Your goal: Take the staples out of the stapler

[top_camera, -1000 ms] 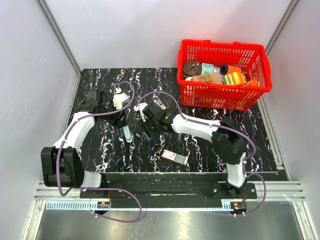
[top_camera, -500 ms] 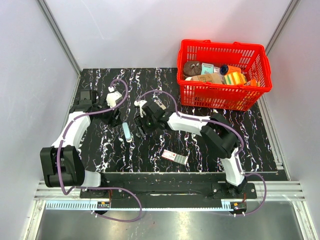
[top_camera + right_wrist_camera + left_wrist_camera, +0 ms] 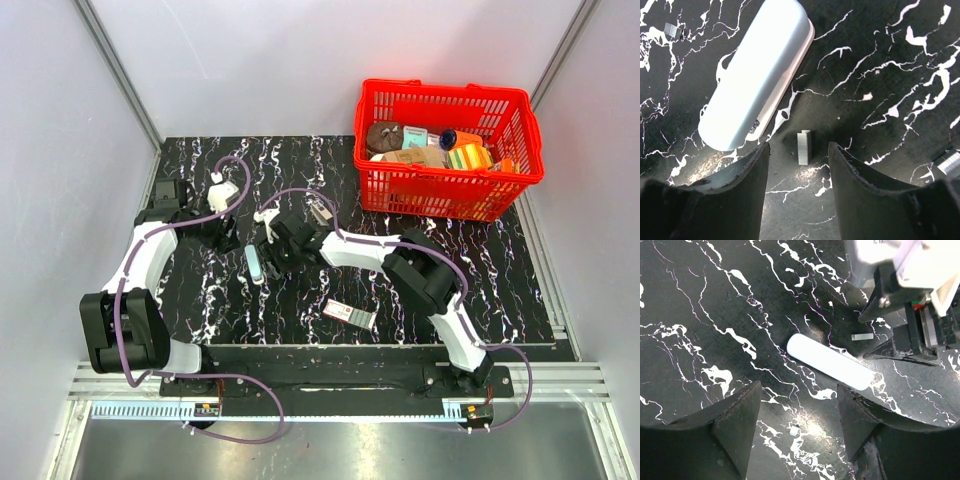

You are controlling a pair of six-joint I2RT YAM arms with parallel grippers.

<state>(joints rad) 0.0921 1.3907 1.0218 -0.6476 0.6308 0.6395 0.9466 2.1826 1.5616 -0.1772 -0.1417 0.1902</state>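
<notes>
top external view: the small pale blue-white stapler lies tilted on the black white-veined desk (image 3: 500,270), left of the middle. it is left of the red plastic basket (image 3: 445,195). neither gripper touches it. whether its hinged arm is raised cannot be told at this size.

the right gripper (image 3: 270,250) sits low over the desk, just right of the stapler. in the right wrist view its jaws stand wide and grip nothing. a small silvery block of staples (image 3: 805,146) lies on the desk in the gap between the dark fingers (image 3: 740,190), touching neither. the pale blue-white short rounded stapler (image 3: 757,75) lies slanted just beyond the block, near it but apart. a ribbed silvery piece (image 3: 949,162) is cut off by that view's right side, and what it is cannot be told.

the left gripper (image 3: 228,238) is close by, toward the left edge. in the left wrist view its jaws are also wide and empty. the stapler lies flat ahead of its fingers (image 3: 735,425), apart from them, with a tiny silvery fragment (image 3: 862,336) just past it.

seen from above, the stapler lies between the two grippers. a small flat box with red-white label (image 3: 350,313) lies near the near edge, around the middle, well apart from the stapler. the basket stands at the far right corner and holds assorted packets.
</notes>
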